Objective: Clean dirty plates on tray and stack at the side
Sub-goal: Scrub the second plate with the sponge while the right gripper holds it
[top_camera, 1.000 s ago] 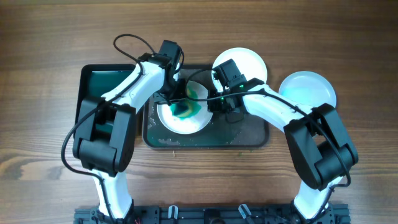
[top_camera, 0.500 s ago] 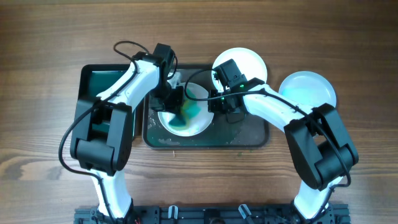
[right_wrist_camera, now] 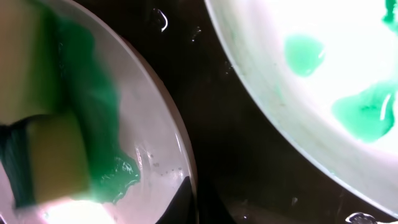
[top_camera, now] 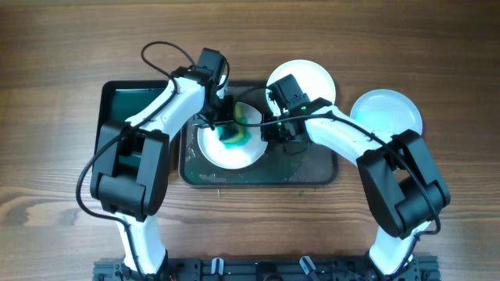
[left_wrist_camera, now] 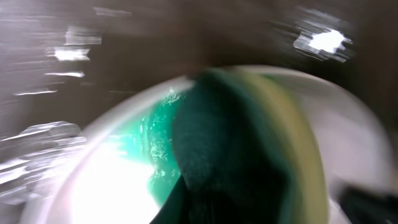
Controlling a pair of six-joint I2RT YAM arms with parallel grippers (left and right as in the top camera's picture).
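Observation:
A white plate point(top_camera: 228, 156) smeared with teal-green lies in the dark grey tray point(top_camera: 312, 173). My left gripper point(top_camera: 223, 120) is shut on a green and yellow sponge point(top_camera: 232, 135) and presses it on that plate; the left wrist view shows the sponge point(left_wrist_camera: 242, 143) blurred over green liquid. My right gripper point(top_camera: 270, 129) is shut on the plate's right rim point(right_wrist_camera: 186, 155), its fingers point(right_wrist_camera: 194, 198) pinching the edge. A second plate point(top_camera: 308, 76) with green smears point(right_wrist_camera: 323, 93) rests on the tray's far right corner. A third plate point(top_camera: 387, 113) lies on the wood at the right.
A smaller black tray with a green inside point(top_camera: 117, 109) stands left of the grey tray, under my left arm. The grey tray's floor is wet with droplets point(right_wrist_camera: 205, 81). Bare wood tabletop point(top_camera: 437, 55) surrounds the trays.
My left gripper swept the sponge down-left across the plate and back up-right to where it began. My right gripper held the rim still throughout.

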